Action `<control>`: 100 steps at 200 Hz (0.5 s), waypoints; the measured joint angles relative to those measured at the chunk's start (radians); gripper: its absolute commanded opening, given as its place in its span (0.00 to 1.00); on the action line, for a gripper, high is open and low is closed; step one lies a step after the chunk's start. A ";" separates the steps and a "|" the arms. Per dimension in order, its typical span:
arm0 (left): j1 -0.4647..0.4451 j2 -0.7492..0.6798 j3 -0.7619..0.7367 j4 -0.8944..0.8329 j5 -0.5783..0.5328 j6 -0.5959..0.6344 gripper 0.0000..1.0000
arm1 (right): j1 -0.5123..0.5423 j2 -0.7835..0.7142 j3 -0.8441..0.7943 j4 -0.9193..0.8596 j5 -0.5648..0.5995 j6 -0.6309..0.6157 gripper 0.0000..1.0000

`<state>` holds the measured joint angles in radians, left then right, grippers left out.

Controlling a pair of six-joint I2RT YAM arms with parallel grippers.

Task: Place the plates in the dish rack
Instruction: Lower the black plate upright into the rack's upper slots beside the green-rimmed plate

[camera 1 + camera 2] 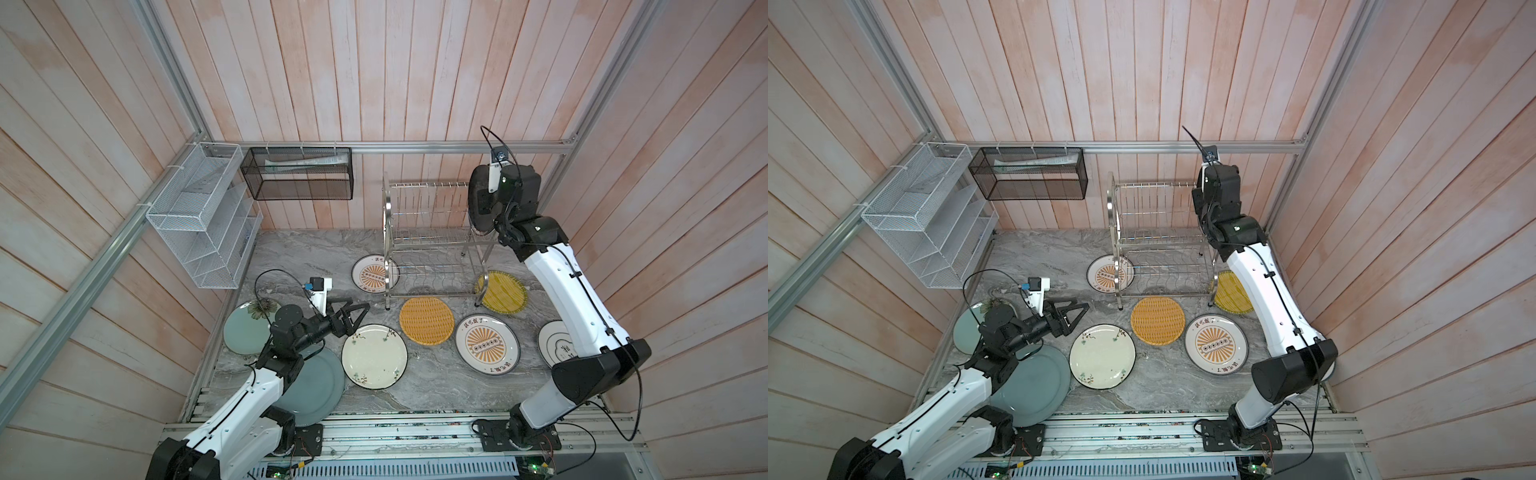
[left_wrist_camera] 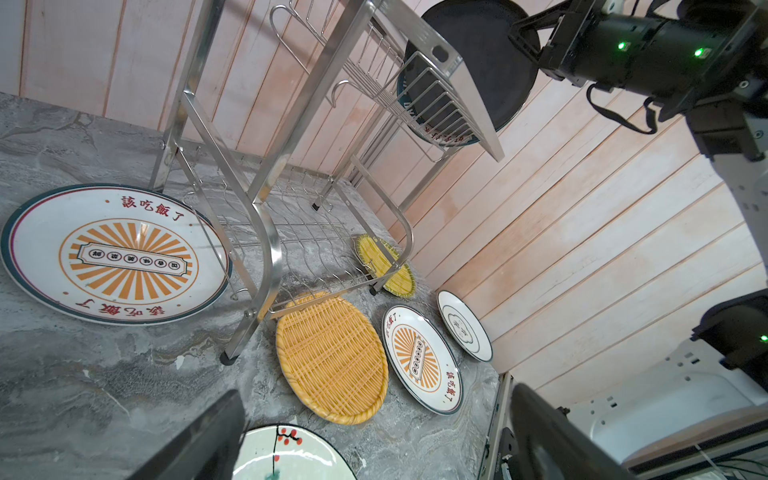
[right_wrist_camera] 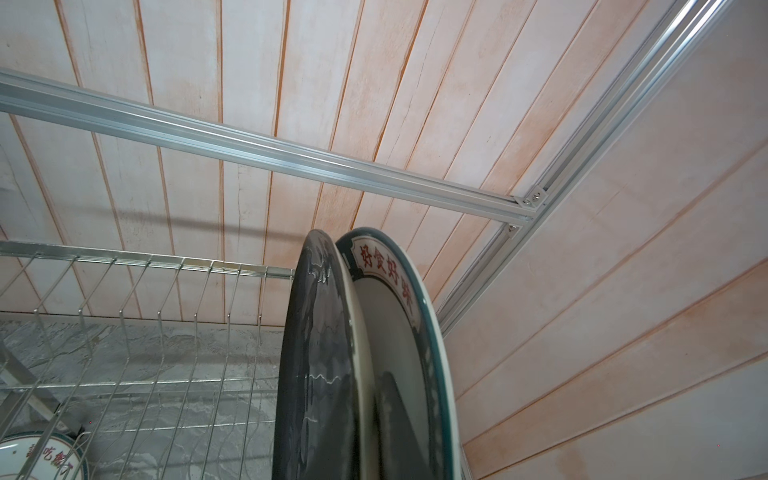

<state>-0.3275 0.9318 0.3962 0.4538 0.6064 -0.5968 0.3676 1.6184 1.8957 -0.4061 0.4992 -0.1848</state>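
sunburst plate (image 1: 371,274), yellow woven plate (image 1: 505,294) partly beneath dish rack (image 1: 387,224)

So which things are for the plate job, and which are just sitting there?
For the job: dish rack, black plate in the right gripper, cream floral plate, orange woven plate, sunburst plate, pale teal plate.
Just there: white mesh organizer, black mesh basket.
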 measured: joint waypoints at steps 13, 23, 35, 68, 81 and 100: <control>0.000 0.003 0.000 0.009 0.000 -0.003 1.00 | 0.000 0.000 -0.003 0.002 -0.005 0.000 0.00; 0.000 0.003 0.000 0.011 0.000 -0.006 1.00 | -0.001 0.000 -0.006 0.005 -0.008 0.000 0.00; 0.000 0.003 0.000 0.013 0.000 -0.010 1.00 | -0.002 0.000 -0.009 0.009 -0.011 0.000 0.00; 0.000 0.003 0.000 0.016 0.000 -0.010 1.00 | -0.004 0.000 -0.024 0.021 -0.023 0.000 0.00; 0.000 0.003 0.000 0.018 0.000 -0.010 1.00 | -0.004 0.000 -0.032 0.032 -0.028 0.000 0.00; 0.000 0.005 0.000 0.018 0.000 -0.011 1.00 | -0.005 0.000 -0.043 0.046 -0.035 0.000 0.00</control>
<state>-0.3275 0.9363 0.3962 0.4721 0.6064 -0.6075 0.3626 1.6184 1.8530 -0.3599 0.4641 -0.1852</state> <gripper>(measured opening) 0.998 0.107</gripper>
